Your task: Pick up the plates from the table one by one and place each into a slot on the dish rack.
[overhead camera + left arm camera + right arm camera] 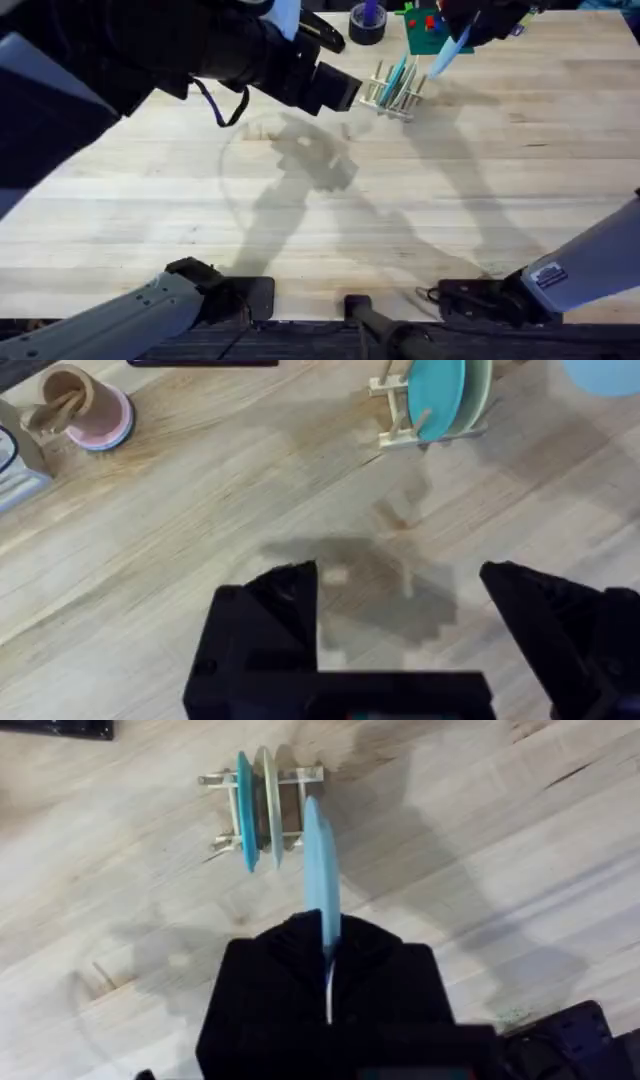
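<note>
We hold the light blue plate (320, 860) in our closed right gripper (328, 955) above the dish rack (262, 810); next we lower it into the free slot at the rack's 3 o'clock side. Our left gripper (400, 595) is wide open, empty.

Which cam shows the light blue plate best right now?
Right wrist: the light blue plate is edge-on, pinched in the right gripper, above the dish rack. Overhead shows it small at the top edge. Left wrist catches only a corner sliver.

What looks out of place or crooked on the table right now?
Nothing stands out. The teal plate and cream plate stand upright in the dish rack, and the right gripper holds the light blue plate on edge above the table.
</note>
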You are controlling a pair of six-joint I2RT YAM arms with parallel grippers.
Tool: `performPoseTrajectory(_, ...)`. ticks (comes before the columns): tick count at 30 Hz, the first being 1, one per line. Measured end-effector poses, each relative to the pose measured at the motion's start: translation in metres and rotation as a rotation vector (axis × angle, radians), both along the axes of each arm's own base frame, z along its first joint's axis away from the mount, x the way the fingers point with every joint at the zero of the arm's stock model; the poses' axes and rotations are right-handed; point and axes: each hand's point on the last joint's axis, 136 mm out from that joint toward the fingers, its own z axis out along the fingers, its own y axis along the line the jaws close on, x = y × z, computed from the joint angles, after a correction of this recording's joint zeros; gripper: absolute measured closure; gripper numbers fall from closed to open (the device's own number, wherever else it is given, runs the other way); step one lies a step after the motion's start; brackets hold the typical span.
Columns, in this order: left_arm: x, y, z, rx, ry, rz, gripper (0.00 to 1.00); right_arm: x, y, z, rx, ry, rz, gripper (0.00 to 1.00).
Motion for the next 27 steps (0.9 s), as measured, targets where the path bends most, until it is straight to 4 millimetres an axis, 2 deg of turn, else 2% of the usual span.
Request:
performPoseTrajectory(13, 0.0, 0.0, 0.0, 0.0, 0.0, 0.0, 0.008, 0.013, 0.005, -0.033, -0.035, 0.083, -0.007, 0.97)
performPoseTrajectory(24, 0.0, 0.0, 0.0, 0.0, 0.0, 0.0, 0.008, 0.026, -0.01, -0.041, 0.004, 0.097, -0.036, 0.971)
performPoseTrajectory(27, 0.0, 0.0, 0.0, 0.0, 0.0, 0.0, 0.007, 0.033, -0.006, -0.05, 0.015, 0.106, -0.024, 0.972)
